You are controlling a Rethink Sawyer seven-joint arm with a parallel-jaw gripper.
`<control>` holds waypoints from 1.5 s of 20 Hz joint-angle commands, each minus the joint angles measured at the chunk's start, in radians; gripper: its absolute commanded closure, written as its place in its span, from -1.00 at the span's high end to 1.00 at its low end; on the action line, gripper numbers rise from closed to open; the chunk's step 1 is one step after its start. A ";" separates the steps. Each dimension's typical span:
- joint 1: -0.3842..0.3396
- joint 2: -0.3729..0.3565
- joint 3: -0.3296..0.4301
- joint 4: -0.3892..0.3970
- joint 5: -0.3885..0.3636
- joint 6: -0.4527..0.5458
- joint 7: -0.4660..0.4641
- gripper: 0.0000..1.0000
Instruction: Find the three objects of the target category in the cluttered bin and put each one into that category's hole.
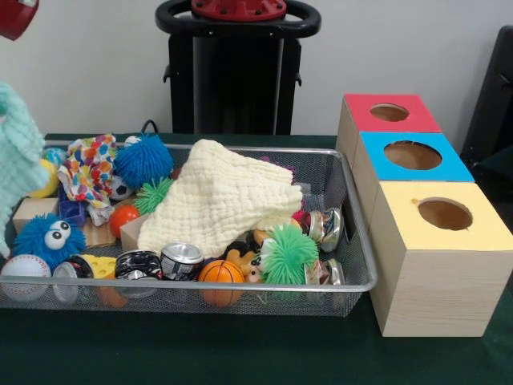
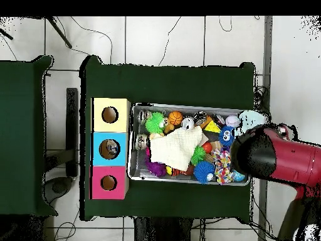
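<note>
1. Apparently the cloths are the target, though this is only my judgement. In the front view there are three of them. A mint cloth [image 1: 18,160] hangs at the left edge above the bin [image 1: 353,233]. A yellow cloth [image 1: 220,196] lies spread over the toys in the middle. A dotted cloth [image 1: 88,164] is crumpled at the back left.
2. A cloth is light, soft and limp, and not fragile. It will fold and hang down, and it can catch on the toys. I think a raised fold or a corner is the best place to pinch, and it needs a high lift.
3. Only a red part of the arm [image 1: 12,16] shows at the top left, and the claw is outside this view. The mint cloth probably hangs from it, but I cannot tell how far open it is.
4. The three boxes [image 1: 437,265] with holes stand just beside the bin.
5. In the overhead view, the arm [image 2: 282,157] reaches over one end of the bin [image 2: 131,144], and its black head hides the claw. The mint cloth [image 2: 252,118] shows beside the head, at the end far from the boxes [image 2: 110,100]. The yellow cloth [image 2: 175,145] lies in the middle of the bin.
</note>
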 commanded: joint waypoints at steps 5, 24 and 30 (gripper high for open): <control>0.133 -0.011 -0.134 -0.052 -0.150 -0.076 0.153 -1.00; 0.303 0.063 -0.163 0.084 0.019 -0.010 0.327 -1.00; 0.345 0.094 -0.208 0.100 0.039 -0.039 0.379 -1.00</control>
